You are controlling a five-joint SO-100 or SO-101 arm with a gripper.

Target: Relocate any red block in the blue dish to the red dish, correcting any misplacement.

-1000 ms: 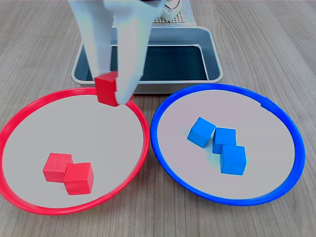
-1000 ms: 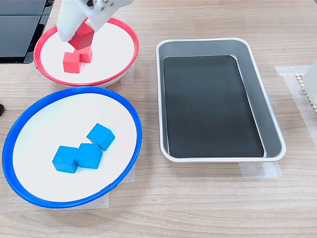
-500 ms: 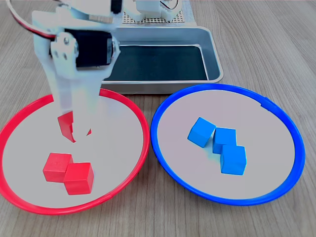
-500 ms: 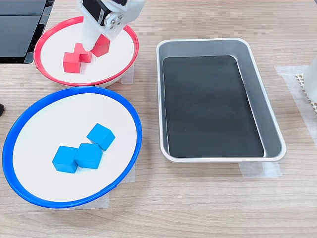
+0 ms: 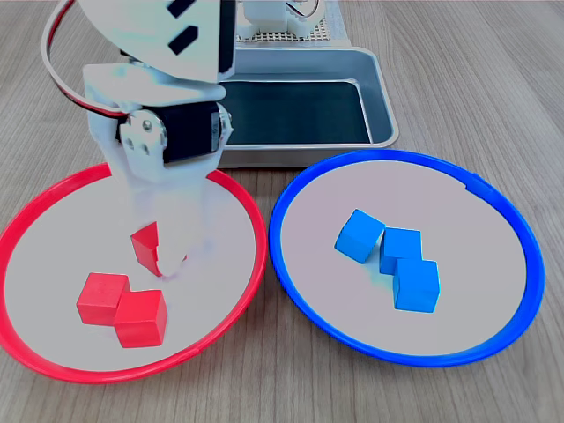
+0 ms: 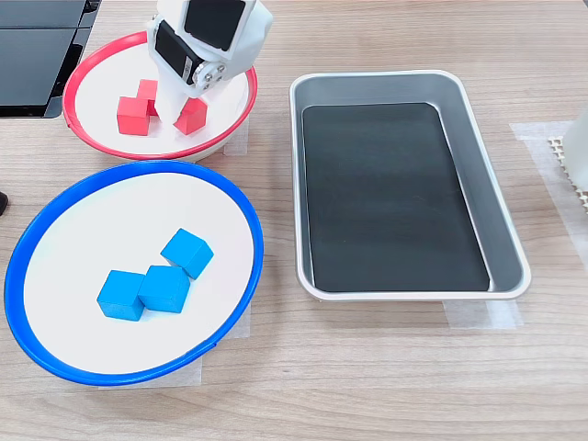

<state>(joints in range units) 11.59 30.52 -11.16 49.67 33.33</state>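
End effector (image 5: 163,256) clamped on the red block (image 5: 145,248), low inside the red dish (image 5: 53,189) near its middle, beside two other red cubes (image 5: 121,307). Blue dish (image 5: 291,189) holds three blue cubes (image 5: 397,258).

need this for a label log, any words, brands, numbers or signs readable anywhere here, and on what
None can be read in either exterior view.
The arm's white housing, the red dish, the blue dish, the cubes and the steel tray show no print.
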